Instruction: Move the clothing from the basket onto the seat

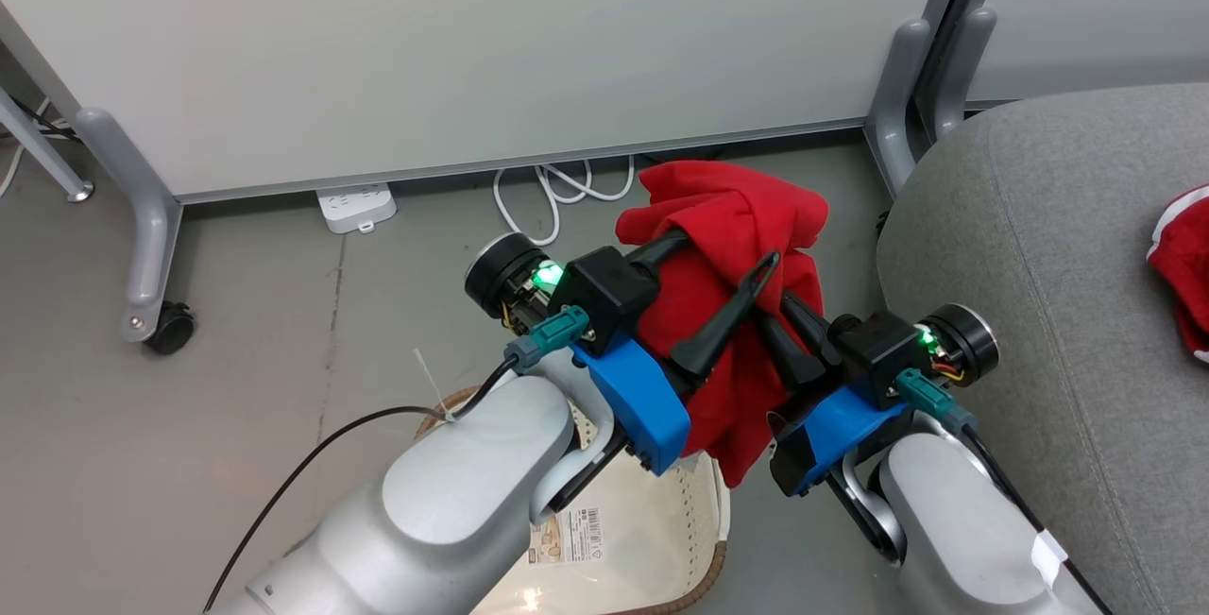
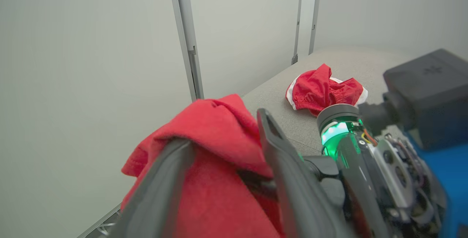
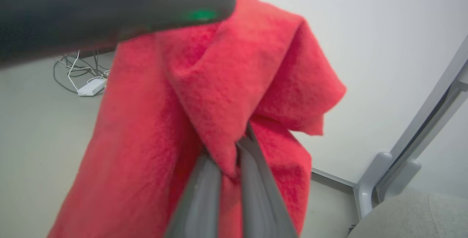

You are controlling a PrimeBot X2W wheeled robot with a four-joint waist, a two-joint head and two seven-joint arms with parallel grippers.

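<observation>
Grey floor (image 1: 236, 332) takes up the left side, where a panel's wheeled leg (image 1: 142, 218) stands. A white power strip (image 1: 356, 207) and a looped white cable (image 1: 557, 190) lie at the panel's foot. Nearer the robot, the basket (image 1: 661, 521) sits on the floor, largely hidden under the left forearm.

The left gripper (image 1: 732, 251) has its jaws spread wide. One finger (image 2: 161, 179) runs under a fold of the red garment (image 1: 737, 209) and the other lies across its front, so the cloth drapes over the gripper. The garment hangs in the air above the floor, between basket and seat, its lower end dangling by the basket's right rim.

The right gripper (image 3: 228, 150) meets it from the other side, jaws pressed together on a fold of the same cloth.

The seat (image 1: 1039, 265) fills the right. A second red garment (image 2: 325, 88) with white trim lies crumpled on it, well apart from the held one.
</observation>
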